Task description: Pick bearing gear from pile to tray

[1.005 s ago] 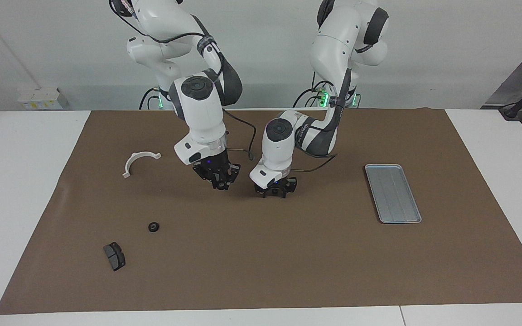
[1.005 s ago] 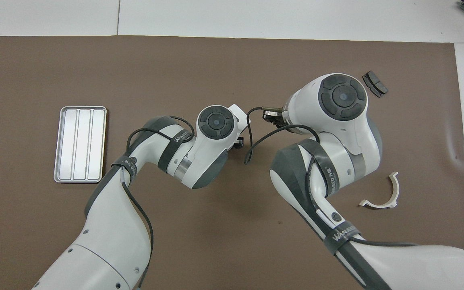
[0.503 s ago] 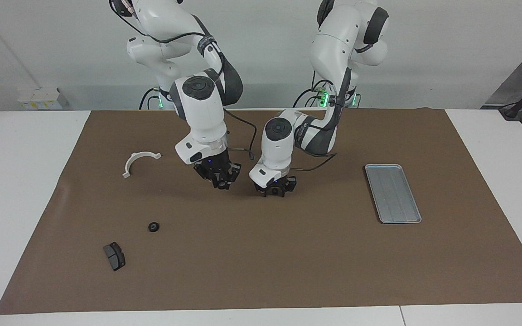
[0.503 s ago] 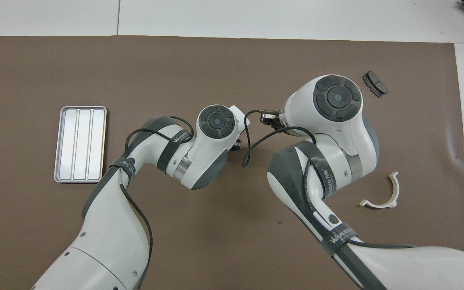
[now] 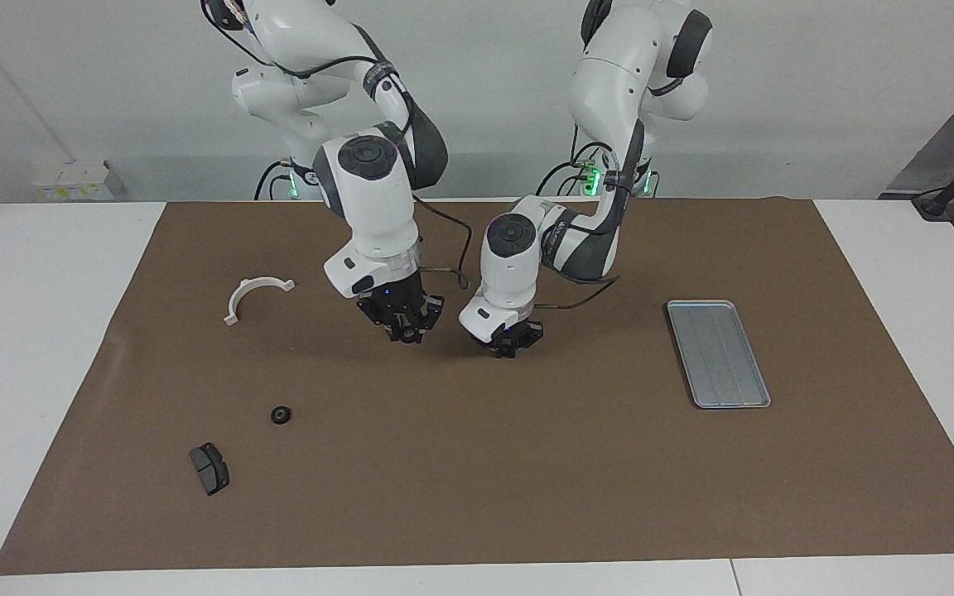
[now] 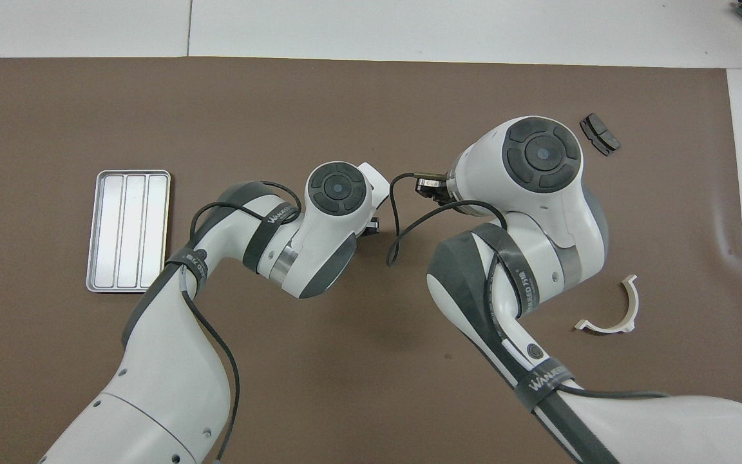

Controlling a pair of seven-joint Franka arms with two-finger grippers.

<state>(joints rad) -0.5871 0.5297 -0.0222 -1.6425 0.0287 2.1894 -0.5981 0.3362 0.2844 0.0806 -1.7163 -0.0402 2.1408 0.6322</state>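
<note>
One bearing gear [image 5: 281, 415], a small black ring, lies on the brown mat toward the right arm's end. Farther from the robots than it lies a dark grey brake pad [image 5: 209, 468] [image 6: 599, 134]. The white curved bracket [image 5: 255, 295] [image 6: 612, 309] lies nearer to the robots. The silver tray [image 5: 718, 353] [image 6: 129, 230] lies at the left arm's end with nothing in it. My left gripper [image 5: 512, 348] hangs shut just above the mat's middle; I cannot see whether anything sits between its tips. My right gripper [image 5: 405, 335] hangs beside it, fingertips partly apart. In the overhead view the wrists hide most of both grippers.
The brown mat [image 5: 527, 480] covers most of the white table. Cables loop off both wrists between the two hands. A white box [image 5: 75, 180] stands at the table's edge near the right arm's base.
My left gripper closed its fingers down at the mat. The right gripper shifted slightly toward it. The loose parts and the tray have not moved.
</note>
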